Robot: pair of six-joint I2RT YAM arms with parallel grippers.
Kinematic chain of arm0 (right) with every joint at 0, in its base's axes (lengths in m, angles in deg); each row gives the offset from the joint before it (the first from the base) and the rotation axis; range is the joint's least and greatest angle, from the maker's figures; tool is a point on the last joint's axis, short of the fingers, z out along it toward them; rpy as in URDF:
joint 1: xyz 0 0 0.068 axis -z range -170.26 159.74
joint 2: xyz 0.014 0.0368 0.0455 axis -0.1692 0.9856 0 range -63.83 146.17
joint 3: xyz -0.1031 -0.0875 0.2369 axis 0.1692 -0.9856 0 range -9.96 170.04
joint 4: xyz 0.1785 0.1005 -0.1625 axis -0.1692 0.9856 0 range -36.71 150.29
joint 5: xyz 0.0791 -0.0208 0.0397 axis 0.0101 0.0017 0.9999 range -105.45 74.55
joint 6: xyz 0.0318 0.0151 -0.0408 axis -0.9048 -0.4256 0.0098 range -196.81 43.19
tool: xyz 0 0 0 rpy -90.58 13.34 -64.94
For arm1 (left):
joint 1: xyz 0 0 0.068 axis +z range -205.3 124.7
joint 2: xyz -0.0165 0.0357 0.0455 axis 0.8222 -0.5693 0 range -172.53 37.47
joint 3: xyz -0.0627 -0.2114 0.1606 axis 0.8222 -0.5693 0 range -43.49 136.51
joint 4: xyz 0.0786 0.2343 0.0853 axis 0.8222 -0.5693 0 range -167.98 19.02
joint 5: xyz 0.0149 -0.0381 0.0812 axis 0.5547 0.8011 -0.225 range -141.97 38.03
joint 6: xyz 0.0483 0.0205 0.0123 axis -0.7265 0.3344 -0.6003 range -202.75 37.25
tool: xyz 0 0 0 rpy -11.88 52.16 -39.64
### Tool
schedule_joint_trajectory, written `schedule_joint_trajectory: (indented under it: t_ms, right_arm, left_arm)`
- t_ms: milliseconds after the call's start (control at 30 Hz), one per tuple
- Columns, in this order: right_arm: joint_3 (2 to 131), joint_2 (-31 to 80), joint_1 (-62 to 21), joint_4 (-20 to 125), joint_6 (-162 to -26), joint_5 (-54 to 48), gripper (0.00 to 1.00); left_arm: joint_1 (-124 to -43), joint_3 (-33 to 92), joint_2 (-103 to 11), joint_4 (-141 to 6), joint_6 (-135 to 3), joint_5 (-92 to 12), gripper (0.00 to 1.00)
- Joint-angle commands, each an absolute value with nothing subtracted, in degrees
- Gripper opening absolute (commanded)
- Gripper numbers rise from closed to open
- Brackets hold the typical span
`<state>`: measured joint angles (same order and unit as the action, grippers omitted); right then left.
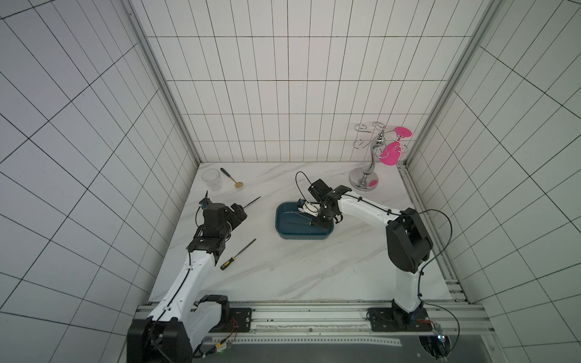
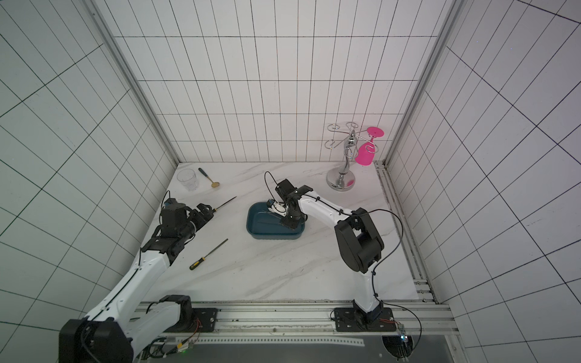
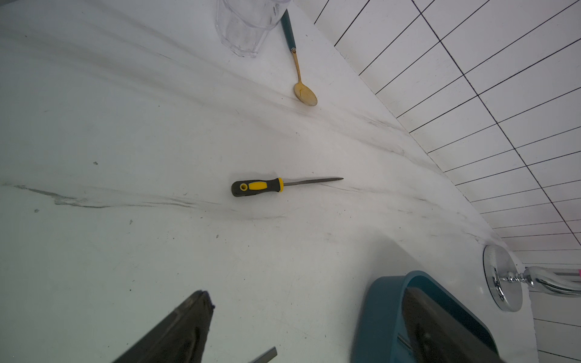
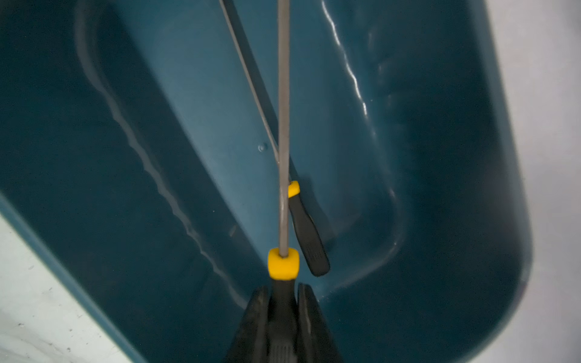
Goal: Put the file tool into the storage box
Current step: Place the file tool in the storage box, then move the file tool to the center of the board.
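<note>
My right gripper [image 4: 283,292] is shut on the black handle of a file tool [image 4: 283,125], just behind its yellow collar. It hangs low inside the dark teal storage box [image 4: 440,157], shaft along the box's length. A second file [image 4: 306,232] lies on the box floor under it. Both top views show the right gripper [image 1: 320,224] [image 2: 287,223] at the right end of the box [image 1: 301,237] [image 2: 270,235]. My left gripper [image 1: 239,212] [image 3: 308,294] is open and empty above the table, over the handle of a thin pointed file [image 1: 252,202] [image 3: 276,186].
A flat file with a black-and-yellow handle [image 1: 238,254] [image 2: 208,254] lies front left of the box. A clear cup [image 1: 211,179] and a gold spoon [image 1: 232,178] sit at the back left. A chrome rack [image 1: 364,179] holding a pink glass [image 1: 390,154] stands back right.
</note>
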<state>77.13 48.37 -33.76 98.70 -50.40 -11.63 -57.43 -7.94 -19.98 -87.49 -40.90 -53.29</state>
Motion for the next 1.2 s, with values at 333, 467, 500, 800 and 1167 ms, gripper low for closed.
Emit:
schedule_joint_trajectory:
  t_ms: [333, 467, 500, 800, 1167]
  right_arm:
    - [82.33, 53.33, -32.65, 95.64, -46.67, -18.21, 0.13]
    - [83.46, 53.96, -31.62, 95.47, -46.92, -18.92, 0.31]
    - [83.68, 53.63, -31.48, 95.47, -47.07, -18.75, 0.39]
    - [81.96, 40.33, -31.55, 92.12, -55.29, -19.92, 0.99]
    - [52.48, 4.11, -32.74, 80.79, -76.36, -9.45, 0.99]
  left_arm:
    - [-57.15, -8.64, -19.27, -86.27, -41.53, -53.56, 0.98]
    - [-57.15, -8.67, -19.31, -86.40, -42.01, -53.35, 0.99]
    - [-57.15, -8.67, -19.31, -86.64, -42.05, -53.61, 0.98]
    - [-57.15, -6.62, -19.05, -100.22, -37.87, -58.03, 0.98]
    - [-56.60, -19.49, 4.37, -105.91, -27.82, -61.85, 0.98]
